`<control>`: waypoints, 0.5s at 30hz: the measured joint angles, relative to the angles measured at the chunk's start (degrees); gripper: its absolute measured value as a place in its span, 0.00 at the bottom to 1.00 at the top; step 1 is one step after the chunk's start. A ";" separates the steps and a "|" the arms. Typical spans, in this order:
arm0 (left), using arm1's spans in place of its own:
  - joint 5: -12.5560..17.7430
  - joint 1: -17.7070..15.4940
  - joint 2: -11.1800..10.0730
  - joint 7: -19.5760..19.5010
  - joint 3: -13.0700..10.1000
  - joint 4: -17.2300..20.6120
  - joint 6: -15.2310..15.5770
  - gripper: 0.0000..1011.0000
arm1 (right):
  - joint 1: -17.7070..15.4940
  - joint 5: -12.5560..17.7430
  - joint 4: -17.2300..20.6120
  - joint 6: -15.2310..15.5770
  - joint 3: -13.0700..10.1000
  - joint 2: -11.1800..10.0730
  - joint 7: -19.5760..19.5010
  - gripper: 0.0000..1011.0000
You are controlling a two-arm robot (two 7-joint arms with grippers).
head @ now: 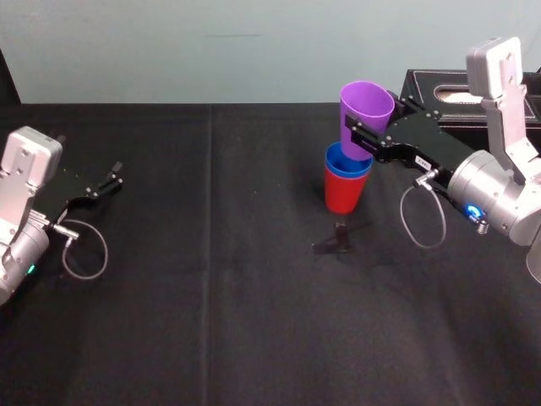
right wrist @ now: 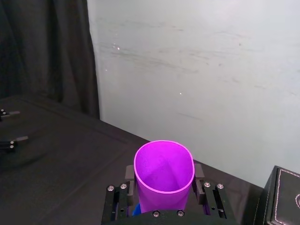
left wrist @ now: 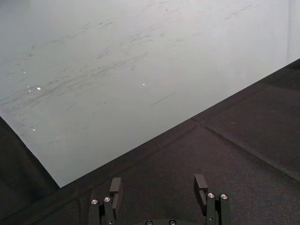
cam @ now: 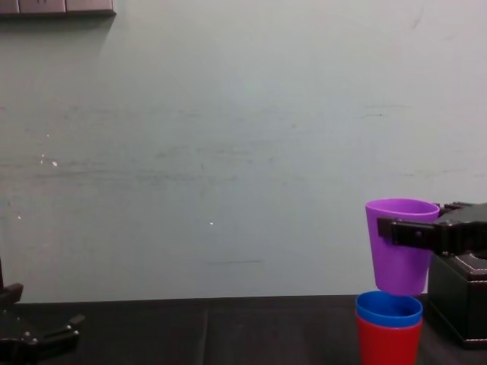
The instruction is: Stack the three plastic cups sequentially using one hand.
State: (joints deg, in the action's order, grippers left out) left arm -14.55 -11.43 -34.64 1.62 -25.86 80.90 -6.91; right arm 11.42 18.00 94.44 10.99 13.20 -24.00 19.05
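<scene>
Right gripper [head: 360, 138] clamps purple cup [head: 366, 106], right of centre, over blue cup [head: 347, 161] nested in red cup [head: 342, 194]. Centre base, lower straight, release. Left gripper [head: 114, 175] parked left, fingers apart.

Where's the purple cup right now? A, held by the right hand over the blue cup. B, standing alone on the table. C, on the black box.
A: the right hand grips the purple cup, its base at the rim of the blue cup nested in the red cup.
</scene>
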 joint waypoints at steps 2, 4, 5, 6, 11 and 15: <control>0.00 0.00 0.00 0.00 0.00 0.00 0.00 0.99 | 0.14 0.07 -0.40 -0.08 0.05 0.00 -0.03 0.71; 0.00 0.00 0.00 0.00 0.00 0.00 0.00 0.99 | 0.31 0.12 -0.75 -0.19 0.14 0.04 -0.06 0.71; 0.00 0.00 0.00 0.00 0.00 0.00 0.00 0.99 | 0.52 0.16 -1.18 -0.28 0.27 0.13 -0.09 0.71; 0.00 0.00 0.00 0.00 0.00 0.00 0.00 0.99 | 0.62 0.16 -1.40 -0.34 0.34 0.18 -0.10 0.71; 0.00 0.00 0.00 0.00 0.00 0.00 0.00 0.99 | 1.25 0.11 -2.91 -0.74 1.01 0.58 -0.30 0.71; 0.00 0.00 0.00 0.00 0.00 0.00 0.00 0.99 | 1.47 0.04 -3.57 -0.98 1.40 0.84 -0.32 0.71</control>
State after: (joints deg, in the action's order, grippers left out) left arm -14.55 -11.43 -34.65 1.62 -25.86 80.90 -6.91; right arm 12.90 18.04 90.88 10.01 14.60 -23.16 18.73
